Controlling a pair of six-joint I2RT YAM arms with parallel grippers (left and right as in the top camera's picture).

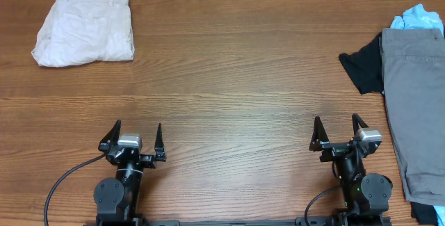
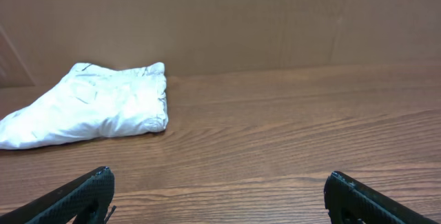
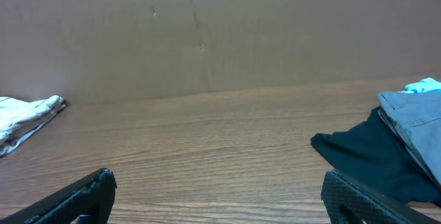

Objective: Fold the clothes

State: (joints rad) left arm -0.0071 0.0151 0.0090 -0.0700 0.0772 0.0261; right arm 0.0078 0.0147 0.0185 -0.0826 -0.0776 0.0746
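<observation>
Folded cream shorts lie at the table's far left. At the right edge, grey shorts lie spread out over a black tee, with a light blue tee peeking out behind them. My left gripper rests near the front edge, left of centre, open and empty. My right gripper rests near the front edge at the right, open and empty, just left of the grey shorts.
A brown wooden table carries everything. A plain cardboard-coloured wall stands behind the table's far edge. Both arm bases and their cables sit at the front edge.
</observation>
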